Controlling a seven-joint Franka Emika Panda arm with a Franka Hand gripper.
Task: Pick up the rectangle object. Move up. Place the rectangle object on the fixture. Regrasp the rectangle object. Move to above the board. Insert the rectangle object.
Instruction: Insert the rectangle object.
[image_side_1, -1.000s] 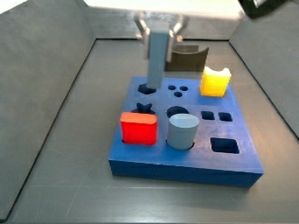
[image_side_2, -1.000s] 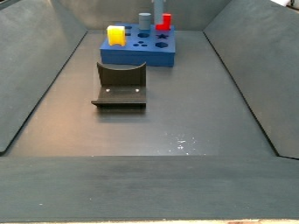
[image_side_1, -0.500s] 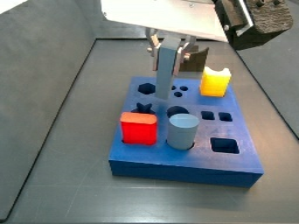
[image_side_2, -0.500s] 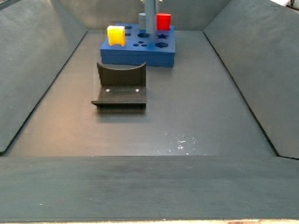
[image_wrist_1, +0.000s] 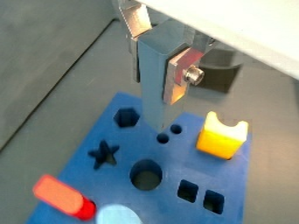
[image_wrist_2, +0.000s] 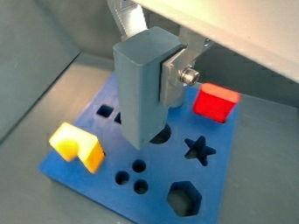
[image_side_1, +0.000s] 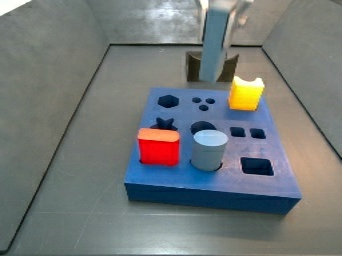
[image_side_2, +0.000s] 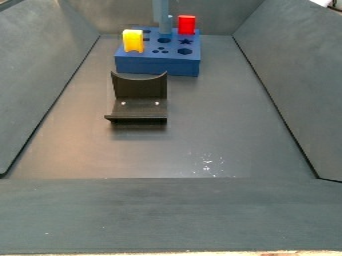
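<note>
My gripper (image_wrist_1: 158, 63) is shut on the rectangle object (image_wrist_1: 152, 74), a long grey-blue block that hangs upright from the jaws. A silver finger (image_wrist_2: 176, 77) presses on one of its sides. In a side view the rectangle object (image_side_1: 217, 45) hangs above the far end of the blue board (image_side_1: 201, 185), its lower end clear of the board's top, and the gripper (image_side_1: 221, 6) is at the frame's upper edge. In both wrist views the board (image_wrist_2: 239, 166) with its holes lies below. The dark fixture (image_side_2: 138, 96) stands on the floor beside the board.
On the board stand a yellow piece (image_side_1: 246, 93), a red piece (image_side_1: 159, 146) and a pale cylinder (image_side_1: 209, 150). Hexagon, round, star and square holes are open. Sloping grey walls (image_side_2: 40, 90) enclose the floor on both sides.
The gripper has risen with the rectangle object and shifted towards the yellow piece's side of the board. The block's lower end was close over the hexagon hole and is now higher.
</note>
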